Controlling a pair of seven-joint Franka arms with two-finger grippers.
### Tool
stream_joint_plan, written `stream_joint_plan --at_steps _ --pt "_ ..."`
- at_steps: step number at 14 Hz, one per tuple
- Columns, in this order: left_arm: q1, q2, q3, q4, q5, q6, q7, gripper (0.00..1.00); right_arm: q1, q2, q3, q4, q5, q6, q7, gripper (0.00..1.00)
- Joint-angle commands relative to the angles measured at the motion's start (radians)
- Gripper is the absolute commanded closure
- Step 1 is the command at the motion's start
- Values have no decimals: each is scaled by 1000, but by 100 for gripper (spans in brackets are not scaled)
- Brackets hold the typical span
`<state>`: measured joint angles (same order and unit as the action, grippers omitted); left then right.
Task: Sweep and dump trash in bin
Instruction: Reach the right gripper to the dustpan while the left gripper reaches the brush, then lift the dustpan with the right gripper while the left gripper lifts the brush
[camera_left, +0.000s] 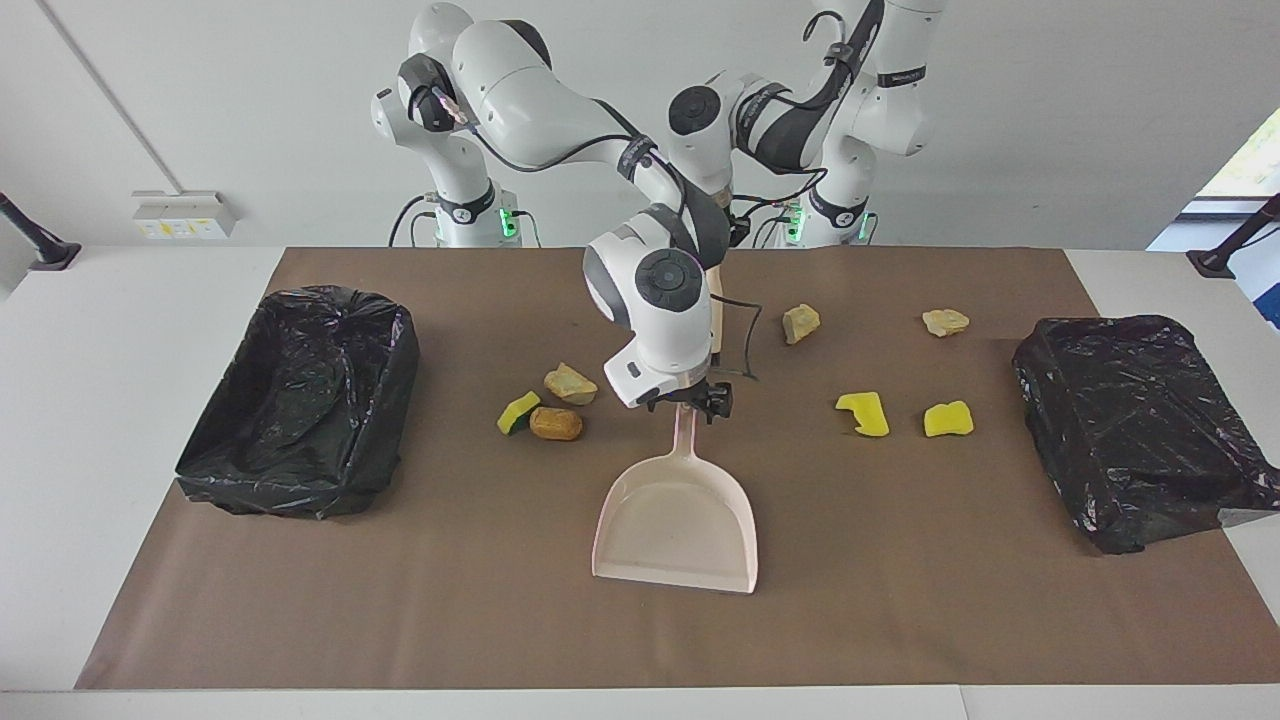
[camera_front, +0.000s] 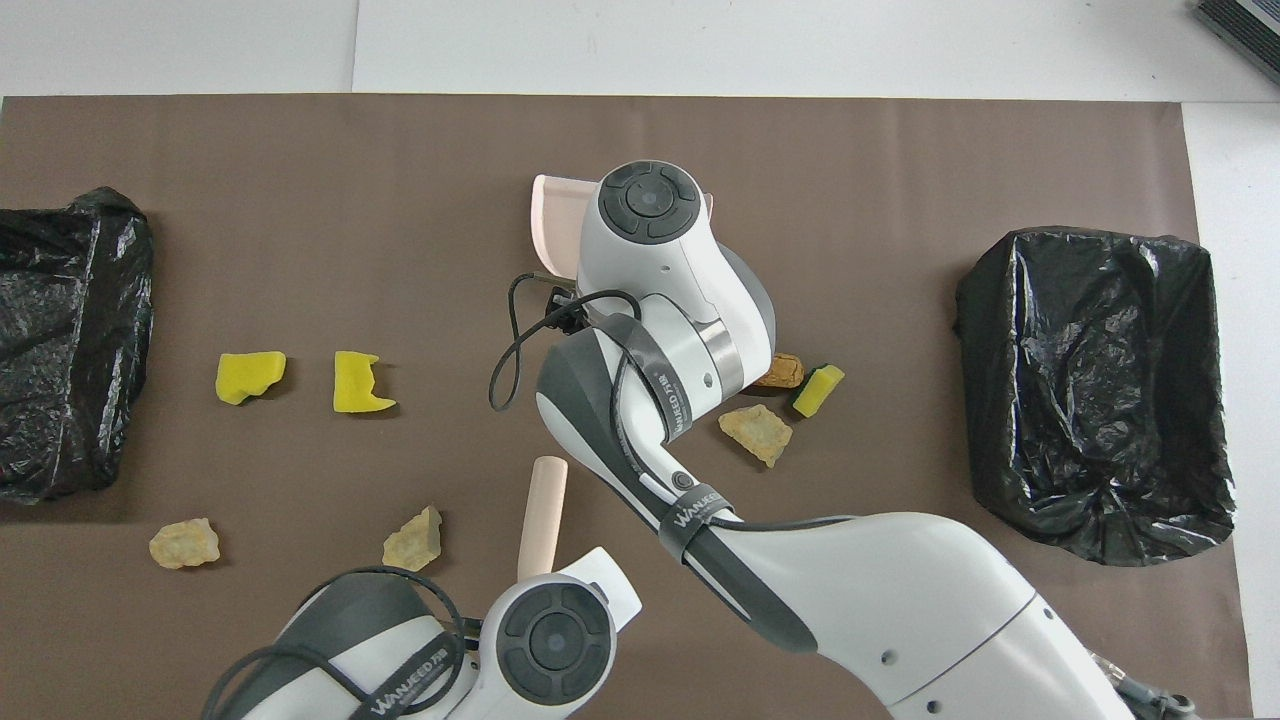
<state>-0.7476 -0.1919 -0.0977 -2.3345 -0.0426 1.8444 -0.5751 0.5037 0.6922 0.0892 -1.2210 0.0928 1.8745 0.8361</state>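
Facing view: right end effector (camera_left: 690, 403) spread astride dustpan (camera_left: 676, 522) handle; trash cluster (camera_left: 545, 405) just beside, toward right arm's end.

Robotics lab bench. Two white arms (camera_left: 560, 80) bolted at 12 o'clock edge of white table (camera_left: 120, 330), green status lights at bases. Brown paper sheet (camera_left: 900, 600) taped over tabletop. Bare white wall, wall socket box (camera_left: 180, 215) at 10 o'clock.
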Motion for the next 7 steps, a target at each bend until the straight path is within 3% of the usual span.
stream_joint_plan --at_steps 1,2,6,7 --pt "65 -167 -5 -181 -6 21 128 100 5 -5 12 -23 25 26 -15 41" --pt "111 -207 -5 -247 -6 54 179 100 9 -3 12 -26 25 32 -15 41" --pt "301 -204 -5 -261 -6 64 407 100 10 -8 12 -51 19 51 -15 41" --pt "362 -178 -5 -250 3 88 497 100 10 -8 11 -51 10 48 -19 51"
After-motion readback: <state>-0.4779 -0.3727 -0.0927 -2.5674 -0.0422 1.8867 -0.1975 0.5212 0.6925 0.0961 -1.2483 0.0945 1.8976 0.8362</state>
